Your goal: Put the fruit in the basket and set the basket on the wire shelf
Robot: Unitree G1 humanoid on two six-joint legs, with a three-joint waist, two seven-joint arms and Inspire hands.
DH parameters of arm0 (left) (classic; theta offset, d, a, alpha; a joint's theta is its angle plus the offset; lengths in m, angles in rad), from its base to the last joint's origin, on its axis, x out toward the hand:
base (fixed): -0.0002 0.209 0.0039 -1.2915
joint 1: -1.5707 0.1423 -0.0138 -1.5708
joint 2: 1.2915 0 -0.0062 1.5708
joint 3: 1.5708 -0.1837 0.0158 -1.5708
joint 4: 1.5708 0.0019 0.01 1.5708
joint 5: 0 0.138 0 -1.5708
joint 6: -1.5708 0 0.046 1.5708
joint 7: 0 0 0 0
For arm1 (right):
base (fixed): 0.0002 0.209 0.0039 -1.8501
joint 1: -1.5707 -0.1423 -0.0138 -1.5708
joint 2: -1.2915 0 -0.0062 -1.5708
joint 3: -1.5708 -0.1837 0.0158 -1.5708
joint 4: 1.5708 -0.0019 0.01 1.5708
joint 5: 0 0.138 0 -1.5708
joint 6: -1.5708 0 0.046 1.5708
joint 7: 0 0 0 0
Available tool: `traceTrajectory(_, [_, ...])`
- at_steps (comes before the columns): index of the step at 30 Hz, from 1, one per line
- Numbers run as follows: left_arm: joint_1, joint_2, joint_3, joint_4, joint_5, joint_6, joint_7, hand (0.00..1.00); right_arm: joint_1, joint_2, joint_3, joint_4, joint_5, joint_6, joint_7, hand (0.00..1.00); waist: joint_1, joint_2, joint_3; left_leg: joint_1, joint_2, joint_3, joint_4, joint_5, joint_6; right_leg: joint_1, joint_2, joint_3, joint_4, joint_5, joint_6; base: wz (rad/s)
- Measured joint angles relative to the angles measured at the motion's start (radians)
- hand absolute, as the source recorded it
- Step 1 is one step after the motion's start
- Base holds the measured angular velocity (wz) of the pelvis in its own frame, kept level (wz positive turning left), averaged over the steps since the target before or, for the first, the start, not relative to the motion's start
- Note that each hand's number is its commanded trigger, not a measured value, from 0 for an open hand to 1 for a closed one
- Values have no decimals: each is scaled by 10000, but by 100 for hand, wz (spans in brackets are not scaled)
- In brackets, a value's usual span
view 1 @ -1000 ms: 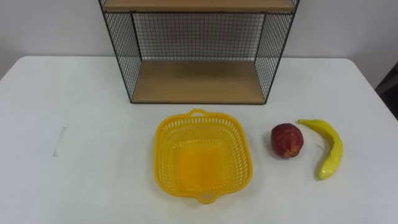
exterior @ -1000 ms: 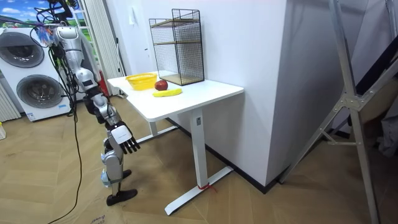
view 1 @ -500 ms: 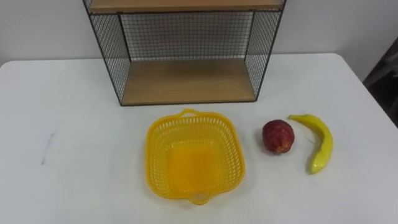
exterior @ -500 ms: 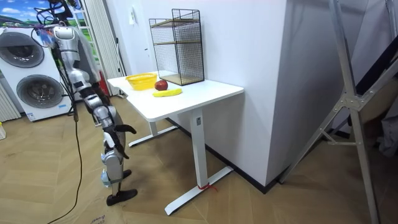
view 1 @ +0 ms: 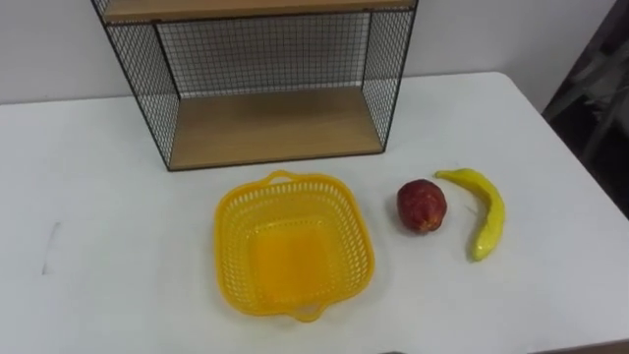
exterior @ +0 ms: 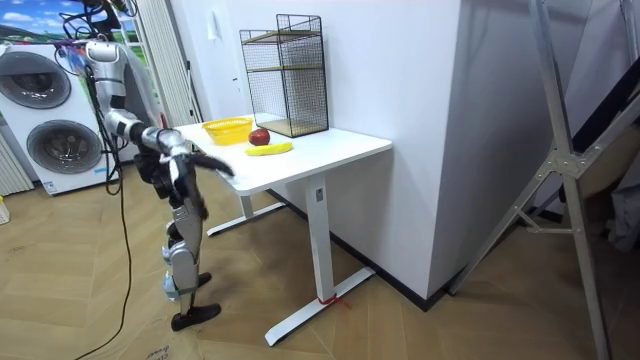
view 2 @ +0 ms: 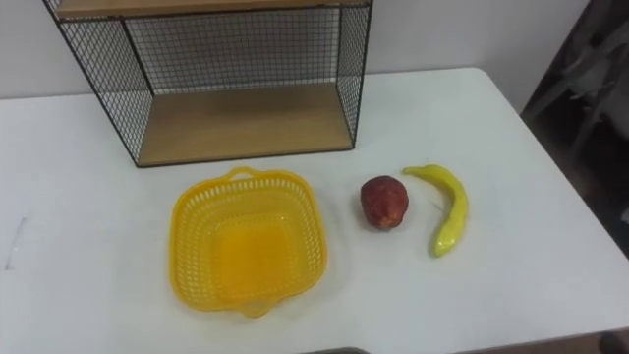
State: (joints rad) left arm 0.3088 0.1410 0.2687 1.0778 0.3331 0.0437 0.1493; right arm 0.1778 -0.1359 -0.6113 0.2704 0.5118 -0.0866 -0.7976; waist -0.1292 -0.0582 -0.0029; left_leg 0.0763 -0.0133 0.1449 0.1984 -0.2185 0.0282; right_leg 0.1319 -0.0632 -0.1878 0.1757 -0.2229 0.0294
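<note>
Red fruit (view 1: 422, 205) and banana (view 1: 481, 214) lie on the desk (view 1: 98, 256) right of the empty basket (view 1: 222, 246), banana lengthwise away from me, so I judge my outstretched right hand (exterior: 222, 166) nearer, and its fingers are open.

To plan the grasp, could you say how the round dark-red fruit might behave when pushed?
The round dark-red fruit sits free on the white table, so a push would probably roll it. Its smooth-looking skin may slip in a grasp.
</note>
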Motion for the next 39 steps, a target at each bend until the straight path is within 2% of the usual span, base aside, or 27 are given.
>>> traceTrajectory(4, [-93,-29,-383,-32,11,-39,-2,0,-40,-248,229,-1777,-1394,-258,-473,0,231,47,12,-148,9,62,-4,-1,2,-247,-16,5,126,6,4,-5])
traceTrajectory(6, [-94,-16,-589,-4,12,-56,-13,0,-36,-392,733,-2665,-2336,-301,-521,0,286,70,26,-198,13,59,1,-1,2,-274,-14,3,131,7,2,0])
traceTrajectory(12, [-152,17,-988,49,11,-61,-49,0,-94,-792,1860,-3288,-3042,-354,91,0,685,137,46,-148,28,78,-34,-1,1,-287,-6,35,136,11,-5,-1])
traceTrajectory(17, [-191,20,-1352,64,8,-40,-393,0,-490,-867,2994,-3352,-3993,-350,1194,0,1039,232,67,-140,47,160,-106,-1,-1,-262,21,168,142,23,-20,-5])
traceTrajectory(22, [-332,34,-1646,50,42,6,-564,0,-770,-1037,4151,-3354,-4064,-285,2391,0,1174,169,50,-130,44,110,-75,-1,-1,-191,16,112,102,24,-18,3])
traceTrajectory(24, [-392,45,-1743,9,205,13,-594,0,-872,-1047,4525,-3350,-4100,-228,3074,0,1213,120,77,-129,39,79,4,0,-1,-147,8,89,93,24,-18,7])
traceTrajectory(28, [-434,41,-1761,4,300,18,-760,0,-873,-1054,5026,-3178,-4289,-208,4115,0,1362,29,90,-106,39,9,61,-1,-1,-101,5,90,81,24,-19,4])
traceTrajectory(32, [-449,54,-1935,-67,301,17,-877,0,-874,-1041,5550,-2792,-4667,-177,5144,0,1378,37,96,-147,21,-121,98,-1,0,-74,-8,59,85,25,-19,8])
traceTrajectory(34, [-459,52,-1939,-113,304,16,-974,0,-873,-1037,5608,-2712,-4842,-50,5495,0,1367,39,97,-223,19,-173,187,-2,2,-74,-18,-18,91,25,-19,9])
traceTrajectory(39, [-499,48,-1941,-230,328,14,-1023,0,-876,-1038,5618,-2402,-5160,-35,6098,0,1390,82,89,-292,25,-251,249,-3,2,-39,-1,-48,97,36,-36,4])
